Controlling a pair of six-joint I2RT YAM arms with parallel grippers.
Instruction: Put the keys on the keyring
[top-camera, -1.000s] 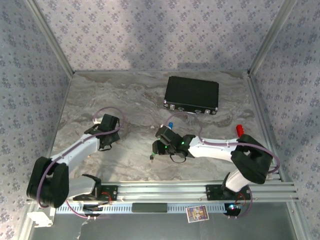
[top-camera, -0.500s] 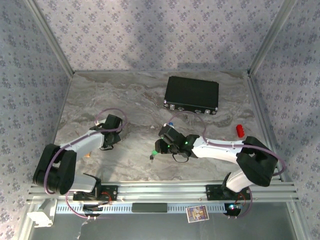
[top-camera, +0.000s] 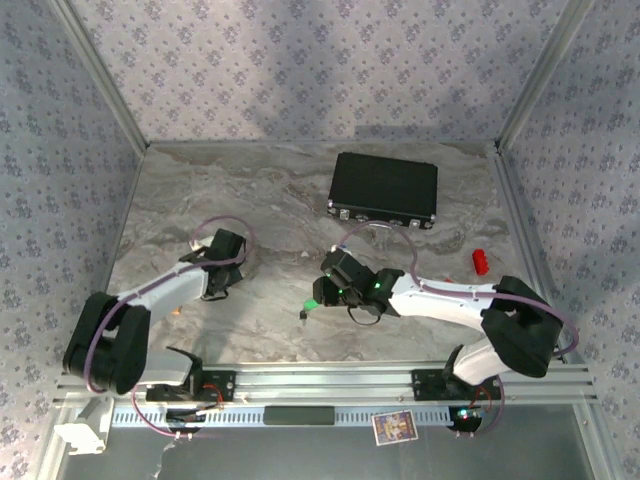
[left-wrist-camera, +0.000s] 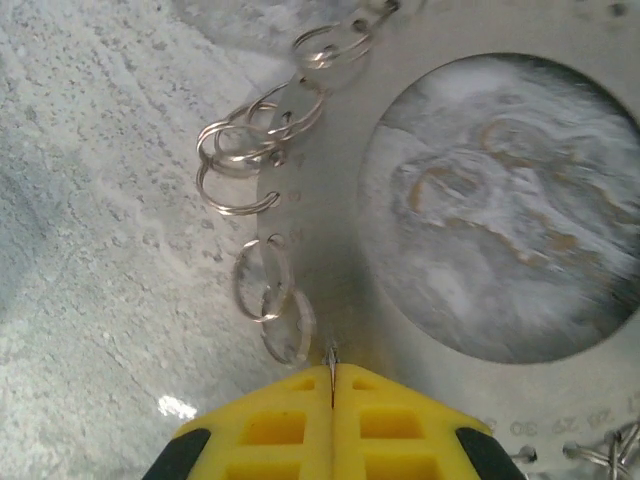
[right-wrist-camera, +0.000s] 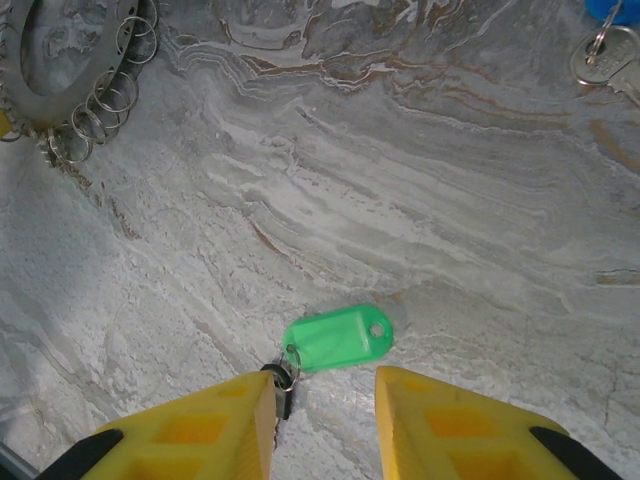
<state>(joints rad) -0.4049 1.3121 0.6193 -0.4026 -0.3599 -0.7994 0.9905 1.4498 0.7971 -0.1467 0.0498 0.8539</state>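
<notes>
In the left wrist view the keyring (left-wrist-camera: 330, 200) is a flat grey metal ring lying on the marble, with several small split rings (left-wrist-camera: 240, 165) along its rim. My left gripper (left-wrist-camera: 332, 368) is shut, with a thin sliver of metal at the keyring's rim pinched between its yellow fingertips. The green key (right-wrist-camera: 338, 338) lies flat, its dark head below my right gripper's left finger (right-wrist-camera: 215, 420). My right gripper (right-wrist-camera: 325, 385) is open, just short of the green key. The blue key (right-wrist-camera: 612, 20) shows at the top right corner. From above, the left gripper (top-camera: 222, 265) is at middle left and the right gripper (top-camera: 318, 298) is near the centre.
A black rectangular case (top-camera: 385, 188) lies at the back right. A small red object (top-camera: 479, 261) sits near the right wall. Patterned walls close in the table (top-camera: 250, 190) on three sides, and a metal rail (top-camera: 330, 382) runs along the near edge.
My left gripper has closed fully at the keyring's rim. The right gripper's jaws have narrowed a little over the green key, and its forearm has shifted slightly.
</notes>
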